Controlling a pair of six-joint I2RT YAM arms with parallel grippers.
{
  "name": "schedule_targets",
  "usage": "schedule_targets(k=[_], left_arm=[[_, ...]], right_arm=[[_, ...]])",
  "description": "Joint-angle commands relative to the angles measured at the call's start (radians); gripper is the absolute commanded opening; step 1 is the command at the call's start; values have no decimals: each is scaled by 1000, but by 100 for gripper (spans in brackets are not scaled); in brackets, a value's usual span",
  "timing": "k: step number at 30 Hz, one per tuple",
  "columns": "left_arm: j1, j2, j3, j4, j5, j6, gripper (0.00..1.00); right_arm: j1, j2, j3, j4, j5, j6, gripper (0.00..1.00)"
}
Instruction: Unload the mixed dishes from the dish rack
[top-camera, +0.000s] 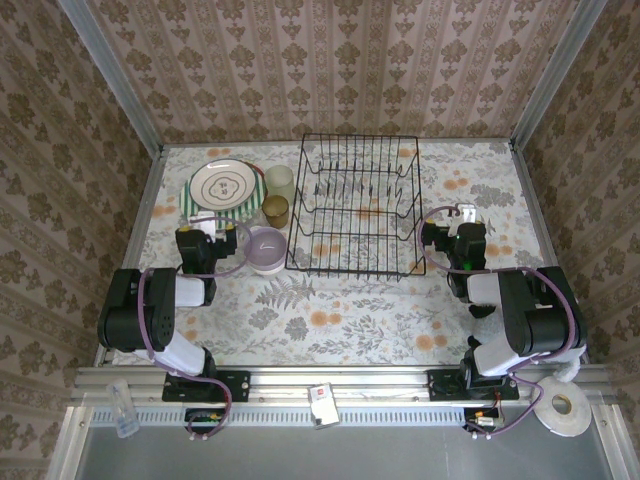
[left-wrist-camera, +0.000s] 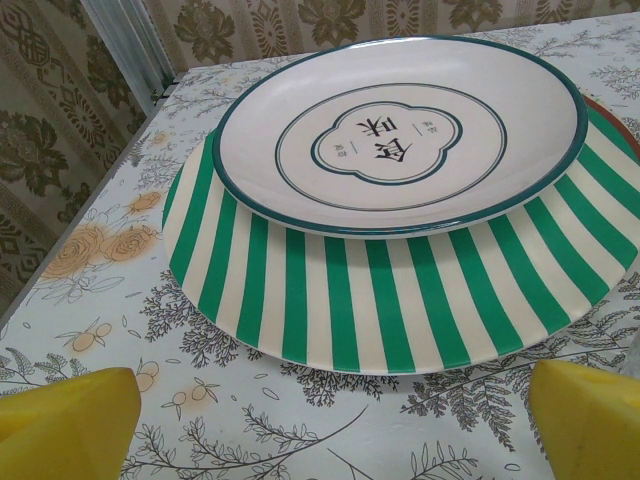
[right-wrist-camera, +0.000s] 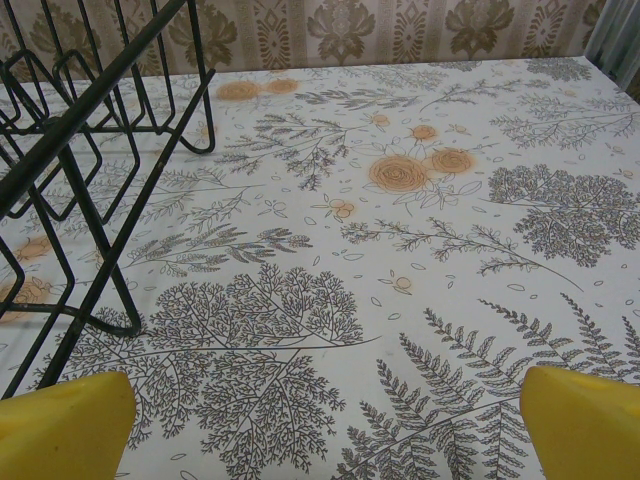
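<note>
The black wire dish rack (top-camera: 355, 205) stands mid-table with nothing in its slots; its corner wires (right-wrist-camera: 70, 150) show at the left of the right wrist view. Left of it, a cream ring-pattern plate (top-camera: 222, 186) (left-wrist-camera: 400, 130) lies on a green-white striped plate (top-camera: 196, 205) (left-wrist-camera: 400, 310). A pale-green cup (top-camera: 280, 181), an amber cup (top-camera: 276, 211) and a lavender bowl (top-camera: 266, 249) stand between the plates and the rack. My left gripper (top-camera: 207, 228) (left-wrist-camera: 335, 430) is open just short of the striped plate's near rim. My right gripper (top-camera: 452, 224) (right-wrist-camera: 330, 430) is open over bare tablecloth right of the rack.
Wallpapered walls with metal corner posts close the table on three sides. A tape roll (top-camera: 560, 408) lies off the front right corner. A small clear bottle (top-camera: 122, 408) stands by the front rail at the left. Open floral tablecloth (top-camera: 340, 310) lies in front of the rack.
</note>
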Motion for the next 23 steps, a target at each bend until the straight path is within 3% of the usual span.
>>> schedule_targets(k=[1,23], left_arm=[[-7,1,18,15,13,15,100],[-6,3,18,15,12,15,100]], right_arm=[[10,9,20,-6,1,-14,100],[4,9,22,-12,-25,-16,100]])
